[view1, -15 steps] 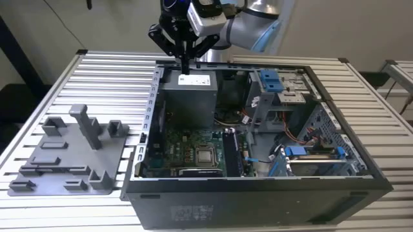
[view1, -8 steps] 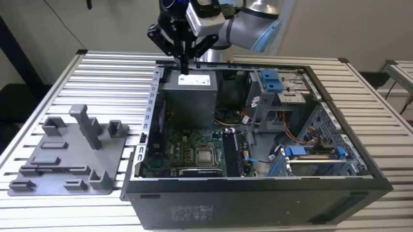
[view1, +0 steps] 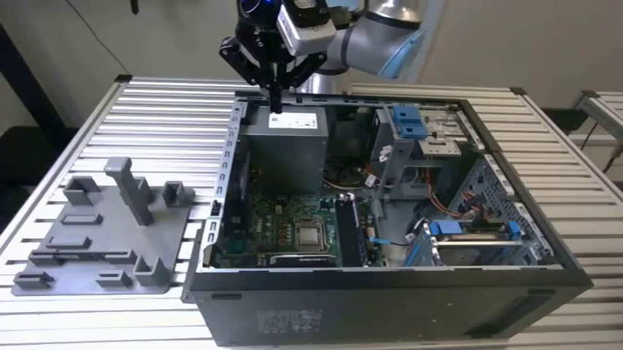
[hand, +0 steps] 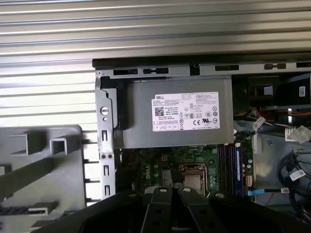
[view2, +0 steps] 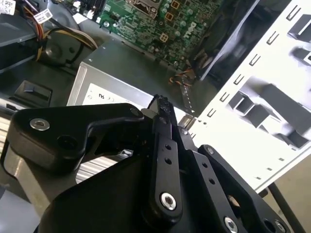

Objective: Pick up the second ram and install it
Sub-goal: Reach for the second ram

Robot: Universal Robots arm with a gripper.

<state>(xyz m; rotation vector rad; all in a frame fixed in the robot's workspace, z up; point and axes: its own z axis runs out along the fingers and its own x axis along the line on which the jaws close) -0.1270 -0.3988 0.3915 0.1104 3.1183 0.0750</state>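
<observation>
Tool [view1: 276, 106] closed, empty, over PSU [view1: 285, 142] at case [view1: 230, 171] far corner. Ram [hand: 23, 211] likely blue strip in motherboard slot, exterior view's right of CPU. Risk: tool clips case wall or post [view1: 127, 186] if crossing; off-centre pinch tilts ram.

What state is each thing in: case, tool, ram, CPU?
computer case: open, side panel off, open side up on the slatted table
tool: shut, nothing in it, above the power supply
blue ram stick: standing in a motherboard slot
CPU: in its socket, bare, no cooler on it
</observation>
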